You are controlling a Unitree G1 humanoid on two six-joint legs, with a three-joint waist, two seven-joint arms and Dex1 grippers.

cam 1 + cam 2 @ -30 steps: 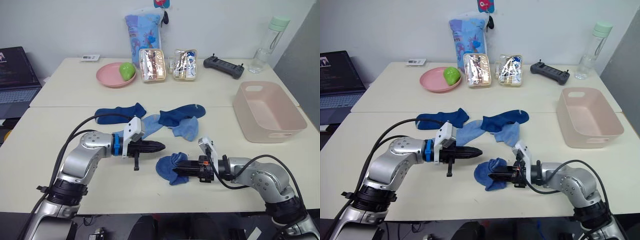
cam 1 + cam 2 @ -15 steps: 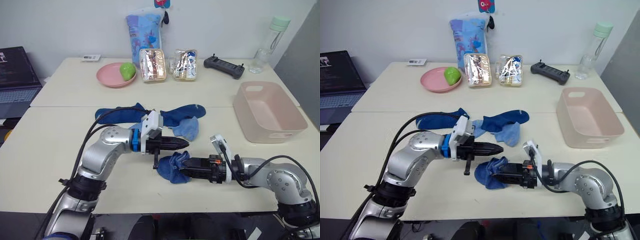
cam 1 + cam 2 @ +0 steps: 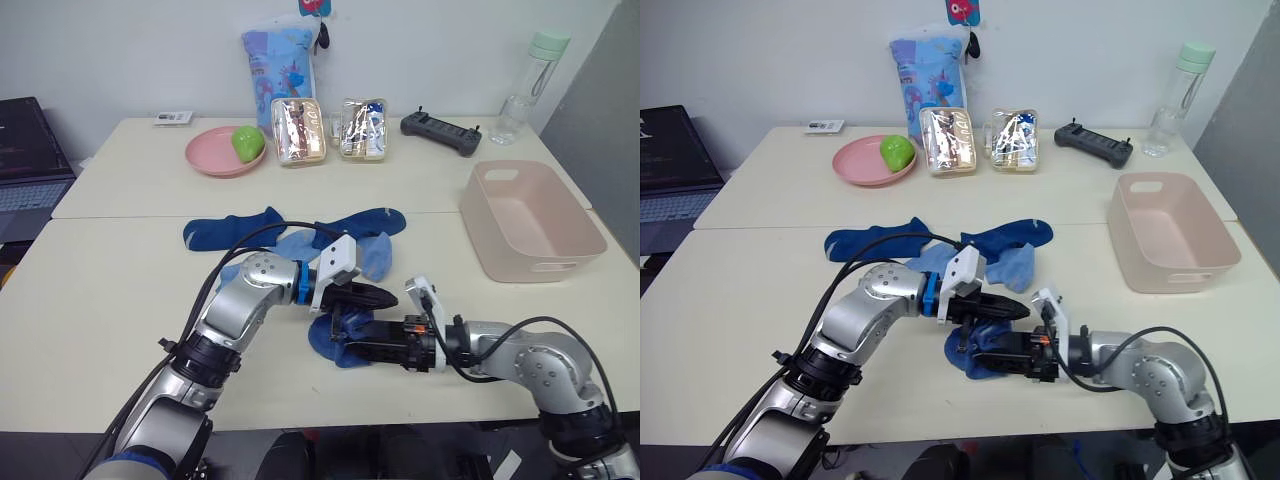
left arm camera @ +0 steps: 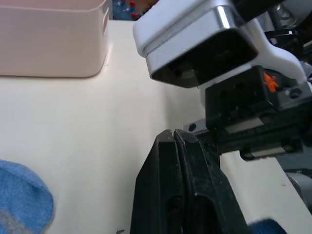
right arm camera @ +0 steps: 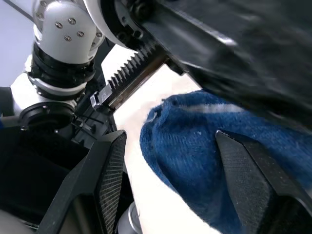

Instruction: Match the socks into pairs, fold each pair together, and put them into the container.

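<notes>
In the left eye view, a bunched blue sock [image 3: 335, 338] is seen on the bench [image 3: 110, 290], well apart from the pink container [image 3: 530, 225]. In the left wrist view, the left pincer [image 4: 179, 141] is pressed closed, empty. In the right wrist view, the right pincer [image 5: 168, 161] is spread around the sock.

Soft knit blue sock [image 3: 335, 338], smooth matt pink plastic container [image 3: 530, 222]

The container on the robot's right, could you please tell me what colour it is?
Pale pink; the container shows best in the right eye view.
</notes>
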